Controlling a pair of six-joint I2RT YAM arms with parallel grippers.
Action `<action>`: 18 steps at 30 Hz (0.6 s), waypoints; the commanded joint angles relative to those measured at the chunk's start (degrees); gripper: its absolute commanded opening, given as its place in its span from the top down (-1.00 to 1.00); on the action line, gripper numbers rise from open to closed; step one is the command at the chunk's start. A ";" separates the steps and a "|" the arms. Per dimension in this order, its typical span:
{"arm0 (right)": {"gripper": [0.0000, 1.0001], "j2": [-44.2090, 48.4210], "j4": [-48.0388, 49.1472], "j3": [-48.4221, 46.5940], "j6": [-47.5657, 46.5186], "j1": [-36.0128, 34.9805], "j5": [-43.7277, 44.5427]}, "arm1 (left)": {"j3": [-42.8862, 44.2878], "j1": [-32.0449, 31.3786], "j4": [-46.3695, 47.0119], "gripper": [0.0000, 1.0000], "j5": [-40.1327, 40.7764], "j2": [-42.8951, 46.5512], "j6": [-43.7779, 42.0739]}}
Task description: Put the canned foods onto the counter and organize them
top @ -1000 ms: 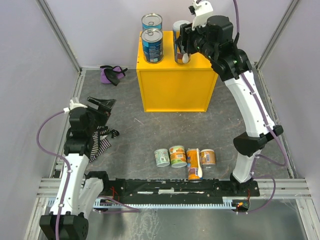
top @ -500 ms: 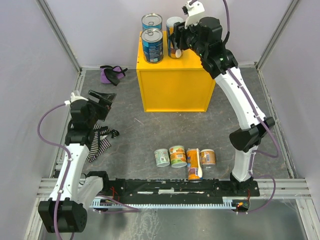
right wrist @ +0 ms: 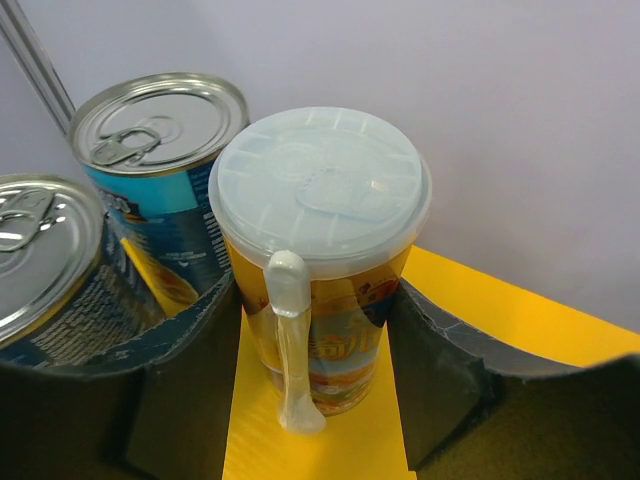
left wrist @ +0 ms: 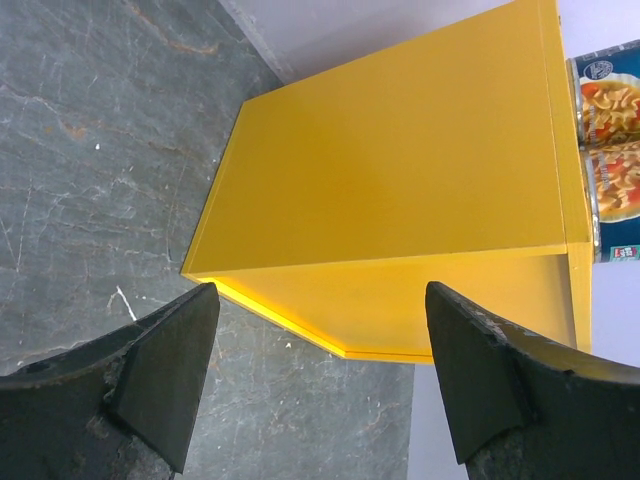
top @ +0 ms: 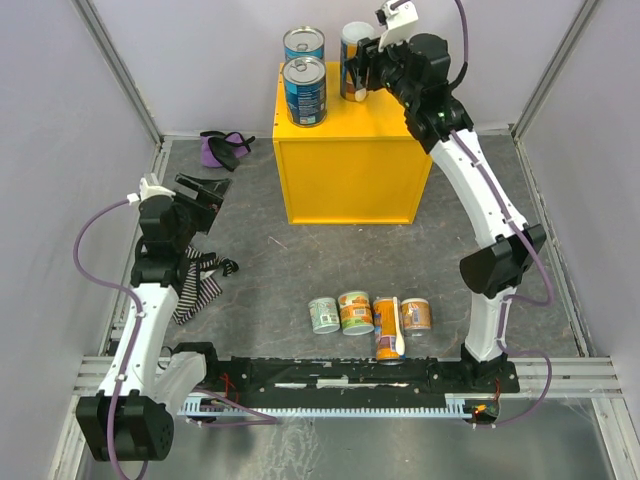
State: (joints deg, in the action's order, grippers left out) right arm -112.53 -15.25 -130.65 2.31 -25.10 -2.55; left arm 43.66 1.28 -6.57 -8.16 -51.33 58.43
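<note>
The yellow counter (top: 350,170) stands at the back. Two blue-labelled cans (top: 305,90) (top: 303,44) stand on its left side. My right gripper (top: 358,68) is shut on a tall orange can with a white spoon (right wrist: 320,250), upright at the counter's back edge, beside the rear blue can (right wrist: 155,160). Both fingers press its sides and its base seems to rest on the top. Several more cans lie in a row on the floor: pale green (top: 323,315), short orange (top: 354,312), tall orange (top: 388,328), short orange (top: 416,314). My left gripper (top: 205,190) hangs open and empty, facing the counter (left wrist: 400,170).
A striped cloth (top: 200,285) lies under the left arm. A purple cloth bundle (top: 225,148) sits at the back left corner. Grey walls enclose the dark stone floor on three sides, and a rail runs along the near edge.
The right arm carried the tall orange can from the counter's front right toward the back, beside the rear blue can. The left gripper rose slightly and narrowed a little.
</note>
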 commanded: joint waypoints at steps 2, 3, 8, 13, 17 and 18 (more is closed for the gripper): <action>0.97 -0.99 10.06 -3.07 2.50 3.18 -5.83 | -0.48 0.31 6.55 -0.78 -1.34 -0.95 -2.27; 0.97 -1.55 9.60 -3.92 2.74 3.28 -6.66 | -0.57 0.29 6.83 -0.78 -1.26 -1.15 -2.13; 0.97 -4.38 6.81 -8.33 3.69 3.53 -11.33 | -0.42 0.31 7.92 -0.77 -1.13 -1.99 -1.77; 0.97 -5.95 5.04 -10.77 4.29 3.53 -14.23 | -0.37 0.30 8.57 -0.76 -0.99 -2.15 -1.50; 0.97 -6.05 3.37 -11.34 3.62 3.51 -15.46 | -0.50 0.30 8.89 -0.76 -1.02 -2.11 -1.17; 0.97 -5.75 3.16 -10.99 3.39 3.46 -15.23 | -0.50 0.30 8.92 -0.76 -1.03 -2.04 -1.12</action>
State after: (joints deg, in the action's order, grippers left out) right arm -119.07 -14.31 -138.26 4.78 -21.28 -14.90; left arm 43.00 1.28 -1.34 -8.16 -53.65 58.43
